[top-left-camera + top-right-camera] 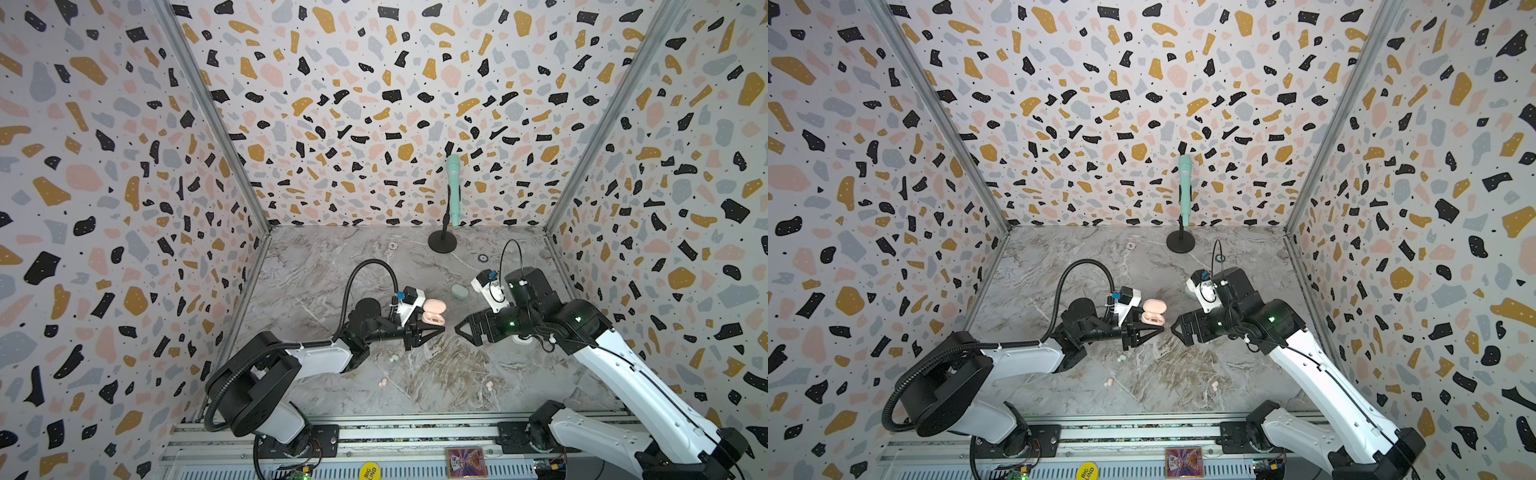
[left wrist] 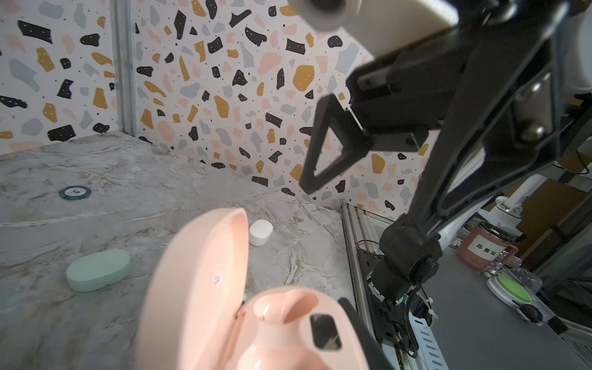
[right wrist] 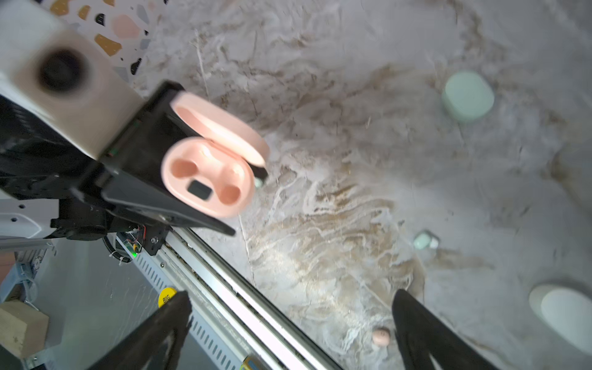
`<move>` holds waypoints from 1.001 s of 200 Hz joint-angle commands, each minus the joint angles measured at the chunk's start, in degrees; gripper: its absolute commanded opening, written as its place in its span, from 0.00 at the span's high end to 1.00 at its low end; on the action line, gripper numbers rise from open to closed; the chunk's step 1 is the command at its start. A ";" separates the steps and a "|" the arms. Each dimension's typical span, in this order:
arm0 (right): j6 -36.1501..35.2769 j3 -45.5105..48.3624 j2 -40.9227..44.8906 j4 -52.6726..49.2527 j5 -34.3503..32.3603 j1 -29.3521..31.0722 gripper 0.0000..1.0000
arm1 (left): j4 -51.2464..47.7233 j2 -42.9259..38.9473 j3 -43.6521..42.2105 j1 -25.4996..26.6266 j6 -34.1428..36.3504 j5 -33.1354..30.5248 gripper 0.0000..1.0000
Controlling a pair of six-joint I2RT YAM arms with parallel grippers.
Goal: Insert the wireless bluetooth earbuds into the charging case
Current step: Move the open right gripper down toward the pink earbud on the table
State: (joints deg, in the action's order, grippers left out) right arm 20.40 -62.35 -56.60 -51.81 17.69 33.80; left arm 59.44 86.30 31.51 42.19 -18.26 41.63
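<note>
1. Scanning the near edge of the bench (image 1: 316,266), we spot one pink earbud (image 1: 383,382) toward the left and a second pink bud (image 1: 489,385) toward the right. They lie loose and well apart.
2. A touch farther in, the mint earbuds (image 1: 392,357) lie as a pair near the left arm; we'd say they belong to another case.
3. Mid-bench now: the left pincer (image 3: 250,202) is clamped on the pink charging case (image 3: 211,160) and holds it clear of the surface. The lid is swung back and both wells are empty, so we read this as a steady target offered for loading.
4. Facing it, the right pincer (image 3: 290,301) hangs with jaws spread wide and nothing between them, near the case but not touching. Our call: it's free to drop for a pink bud.
5. Beyond, a mint earbud (image 3: 423,241) and the white case (image 3: 563,314) wait on the bench, and the closed mint case (image 1: 459,290) lies flat.
6. Farthest back, a poker chip (image 1: 483,258) and a microphone (image 1: 453,187) on its stand sit well out of the way.
</note>
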 commanded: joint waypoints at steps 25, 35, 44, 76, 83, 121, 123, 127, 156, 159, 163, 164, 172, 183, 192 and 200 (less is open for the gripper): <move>18.12 14.55 7.02 3.67 -1.91 -1.17 0.01 | 6.41 -3.02 -2.30 -1.06 -0.03 -3.65 0.84; 22.09 18.81 7.75 3.57 -3.88 -1.68 0.01 | 6.25 -3.32 -2.46 -1.16 0.04 -3.83 0.84; 24.50 22.49 8.20 4.20 -4.36 -1.94 0.01 | 6.15 -3.61 -2.59 -1.15 0.10 -3.83 0.84; 30.59 32.15 10.31 8.02 -4.93 -2.61 0.05 | 4.18 -4.83 -2.85 -1.16 1.26 -4.15 0.84; 31.25 33.54 10.85 8.97 -4.73 -2.73 0.07 | 3.71 -5.11 -2.86 -1.16 1.51 -4.18 0.84; 33.25 38.74 12.04 12.58 -3.45 -3.39 0.11 | 2.89 -5.33 -2.77 -1.16 2.00 -4.27 0.84; 33.29 39.04 12.04 13.07 -3.17 -3.44 0.11 | 2.90 -5.26 -2.77 -1.15 1.98 -4.21 0.84; 33.41 39.66 12.04 14.00 -2.67 -3.46 0.11 | 3.03 -5.23 -2.70 -1.19 2.00 -4.19 0.83; 34.13 41.93 11.26 17.94 -1.33 -3.43 0.12 | 3.13 -5.07 -2.68 -1.17 1.83 -3.99 0.83; 34.15 41.95 11.06 18.16 -1.37 -3.41 0.12 | 3.07 -5.11 -2.68 -1.16 1.83 -3.93 0.83; 34.04 41.96 10.93 18.35 -1.37 -3.40 0.12 | 3.00 -5.13 -2.68 -1.15 1.82 -3.92 0.83; 34.02 41.96 10.87 18.43 -1.32 -3.39 0.12 | 2.98 -5.11 -2.63 -1.15 1.82 -3.88 0.83; 33.85 41.96 10.56 18.88 -1.21 -3.42 0.13 | 2.93 -5.12 -2.59 -1.15 1.91 -3.92 0.83; 33.87 41.96 10.04 19.82 -0.58 -3.48 0.13 | 2.79 -5.00 -2.59 -1.17 1.91 -3.90 0.83; 33.78 41.83 9.78 20.78 0.11 -3.40 0.13 | 2.81 -4.88 -2.50 -1.15 1.83 -3.90 0.83; 33.74 41.55 9.54 21.40 0.75 -3.39 0.13 | 2.81 -4.75 -2.46 -1.22 1.79 -3.91 0.84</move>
State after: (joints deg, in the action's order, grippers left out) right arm 53.36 -20.73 -46.33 -33.34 16.53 30.59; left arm 60.47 81.73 29.26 41.30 -17.34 37.36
